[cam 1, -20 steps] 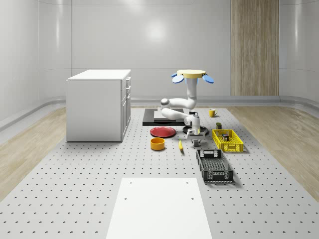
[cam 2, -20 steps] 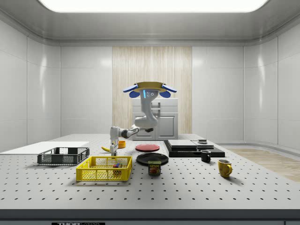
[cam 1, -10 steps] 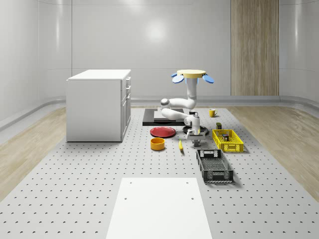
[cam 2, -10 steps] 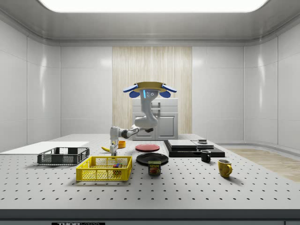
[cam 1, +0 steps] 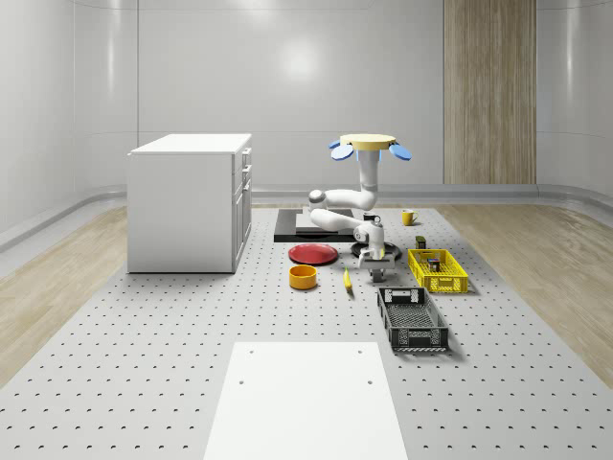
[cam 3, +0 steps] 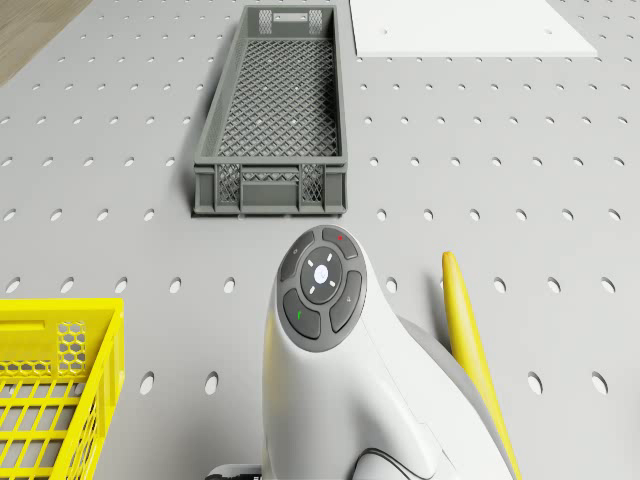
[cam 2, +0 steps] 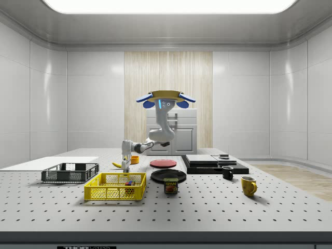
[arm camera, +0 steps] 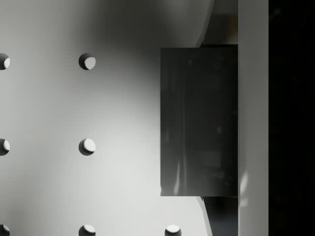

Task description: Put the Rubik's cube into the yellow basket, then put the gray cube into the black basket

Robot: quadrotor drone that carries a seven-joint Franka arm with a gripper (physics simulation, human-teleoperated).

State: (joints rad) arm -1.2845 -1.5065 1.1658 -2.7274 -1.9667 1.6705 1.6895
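The drone point(cam 1: 369, 144) hovers above the table's far middle, its white arm point(cam 3: 320, 300) reaching down. The gripper point(cam 1: 374, 272) hangs low at the table between a banana and the yellow basket point(cam 1: 438, 270). In the side view the gripper point(cam 2: 125, 167) sits just behind that yellow basket point(cam 2: 115, 187), which holds the Rubik's cube point(cam 2: 128, 182). The gray cube point(arm camera: 199, 121) lies on the perforated table, very close under the wrist camera. The black basket point(cam 1: 412, 319) stands nearer the front, with nothing in it point(cam 3: 272, 110).
A banana point(cam 3: 475, 360) lies beside the arm. A red plate point(cam 1: 313, 254), an orange bowl point(cam 1: 304, 277), a black plate point(cam 2: 168, 175), a can point(cam 2: 170, 185) and two mugs point(cam 2: 248, 185) stand around. A white cabinet point(cam 1: 187, 201) rises at the whole-scene view's left; a white sheet point(cam 1: 304, 398) lies in front.
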